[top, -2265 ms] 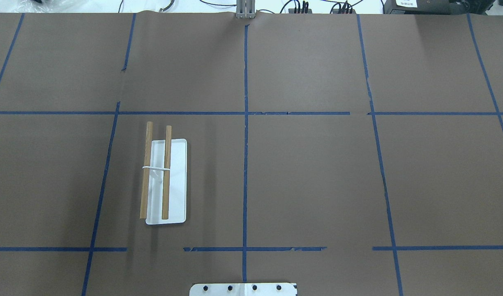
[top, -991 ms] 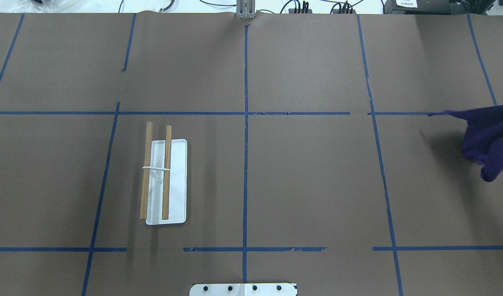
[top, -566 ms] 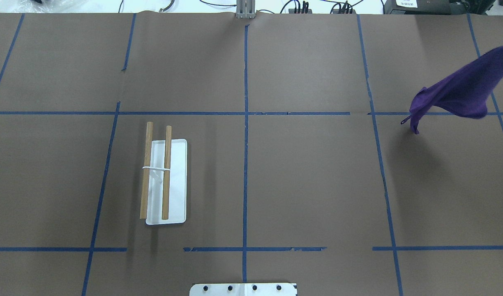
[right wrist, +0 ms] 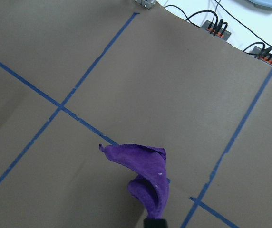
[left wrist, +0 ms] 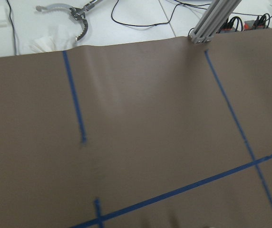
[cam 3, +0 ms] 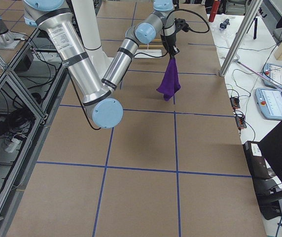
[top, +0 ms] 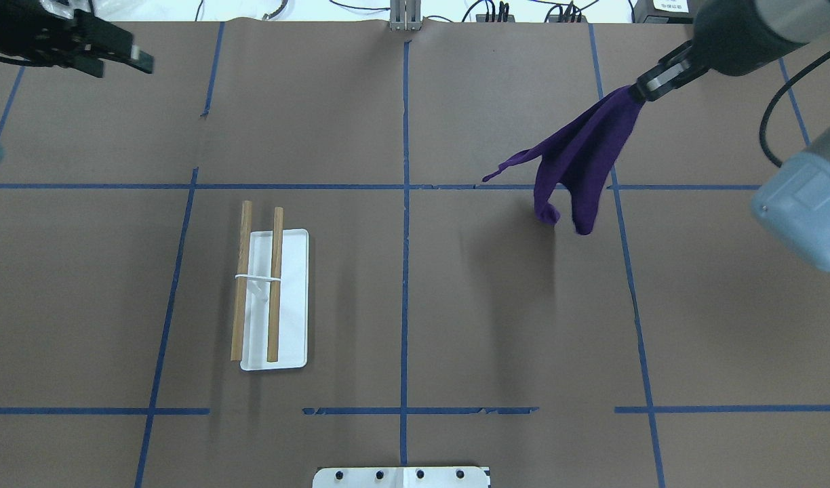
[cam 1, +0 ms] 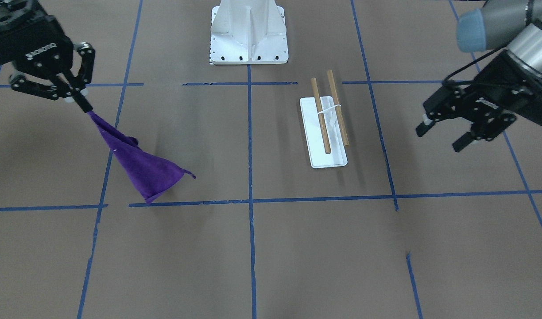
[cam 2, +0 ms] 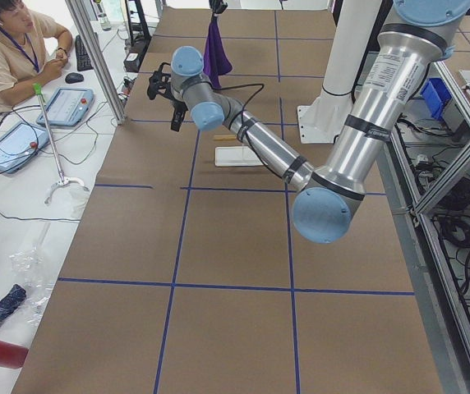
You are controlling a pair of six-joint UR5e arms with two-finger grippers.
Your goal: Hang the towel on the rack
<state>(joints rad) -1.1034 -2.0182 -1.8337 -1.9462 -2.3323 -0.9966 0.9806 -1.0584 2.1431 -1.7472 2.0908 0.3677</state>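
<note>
My right gripper [cam 1: 85, 107] is shut on one corner of the purple towel [cam 1: 142, 170] and holds it in the air, hanging down in a cone. The overhead view shows the towel [top: 584, 163] right of the table's centre line and far from the rack, below the right gripper [top: 639, 90]. The right wrist view shows the towel [right wrist: 145, 173] hanging over the brown table. The rack [top: 293, 298] stands on the left half, with two wooden bars [top: 274, 285] over its white base [cam 1: 328, 159]. My left gripper [cam 1: 439, 139] is open and empty, in the air beyond the rack's outer side [top: 144, 64].
The white robot pedestal [cam 1: 249, 35] stands at the near table edge. Blue tape lines [top: 405, 271] mark a grid on the brown paper. An aluminium post [top: 405, 17] stands at the far edge. An operator [cam 2: 9, 49] sits beyond the table.
The towel came in from the right edge and has swung left toward the table's middle. Both arms have come into the overhead view. The rack has not moved.
</note>
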